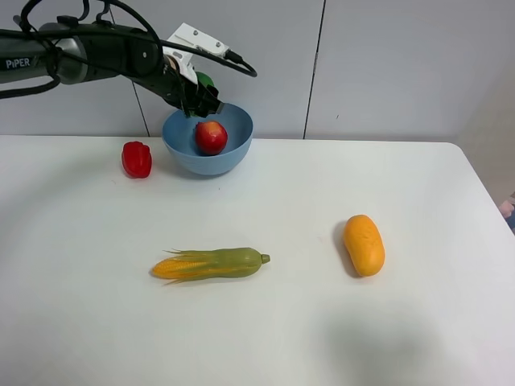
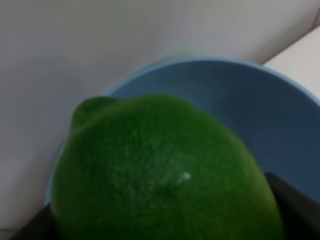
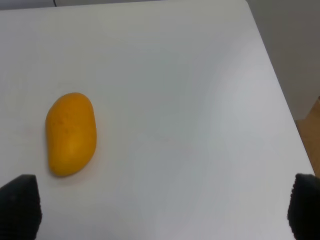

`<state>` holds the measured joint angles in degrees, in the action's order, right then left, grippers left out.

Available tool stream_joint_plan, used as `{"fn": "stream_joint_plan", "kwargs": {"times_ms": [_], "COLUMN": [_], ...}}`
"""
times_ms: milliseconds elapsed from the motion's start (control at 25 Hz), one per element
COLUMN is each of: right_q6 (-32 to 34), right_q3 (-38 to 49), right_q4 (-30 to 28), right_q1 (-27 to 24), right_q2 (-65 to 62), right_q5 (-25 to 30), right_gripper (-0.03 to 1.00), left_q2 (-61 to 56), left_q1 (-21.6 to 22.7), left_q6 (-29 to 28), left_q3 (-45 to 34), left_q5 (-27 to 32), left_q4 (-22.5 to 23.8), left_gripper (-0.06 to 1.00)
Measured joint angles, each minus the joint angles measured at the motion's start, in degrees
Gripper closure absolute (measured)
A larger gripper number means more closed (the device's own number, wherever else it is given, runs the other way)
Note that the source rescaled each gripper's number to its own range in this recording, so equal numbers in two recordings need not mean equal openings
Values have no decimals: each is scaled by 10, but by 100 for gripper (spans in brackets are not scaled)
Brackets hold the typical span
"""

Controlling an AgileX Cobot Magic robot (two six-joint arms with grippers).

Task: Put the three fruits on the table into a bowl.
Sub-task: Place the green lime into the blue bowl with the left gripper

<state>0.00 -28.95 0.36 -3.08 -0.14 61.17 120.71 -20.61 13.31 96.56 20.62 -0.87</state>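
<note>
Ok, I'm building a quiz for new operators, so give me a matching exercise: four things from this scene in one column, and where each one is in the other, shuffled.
Things
1. apple
2. lime
3. mango
4. bell pepper

Places
A. on the table, close beside the bowl
B. held in the left gripper, over the bowl
C. inside the bowl
D. on the table, well away from the bowl

Pairs: 1-C, 2-B, 3-D, 4-A
</note>
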Motion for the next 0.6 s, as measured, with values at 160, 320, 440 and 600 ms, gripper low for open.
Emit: {"fn": "stream_joint_plan", "kwargs": {"times_ms": [160,320,440,600], "right_q6": [0,0,0,0], "right_q3": [0,0,0,0], "right_q4": [0,0,0,0], "right_q1": [0,0,0,0], "right_q2": [0,0,0,0], "right_q5": [0,0,0,0], "right_gripper": [-3,-3,-3,-3], "left_q2": [11,22,23,23], "left_q1": [0,0,0,0], "left_q6": [0,0,-7,-23], "left_q3": [0,0,0,0], "left_q5": [-9,-4,-4,-1], "left_q4": [-15,-22,-41,-49], "left_gripper": [92,87,18,-2]}}
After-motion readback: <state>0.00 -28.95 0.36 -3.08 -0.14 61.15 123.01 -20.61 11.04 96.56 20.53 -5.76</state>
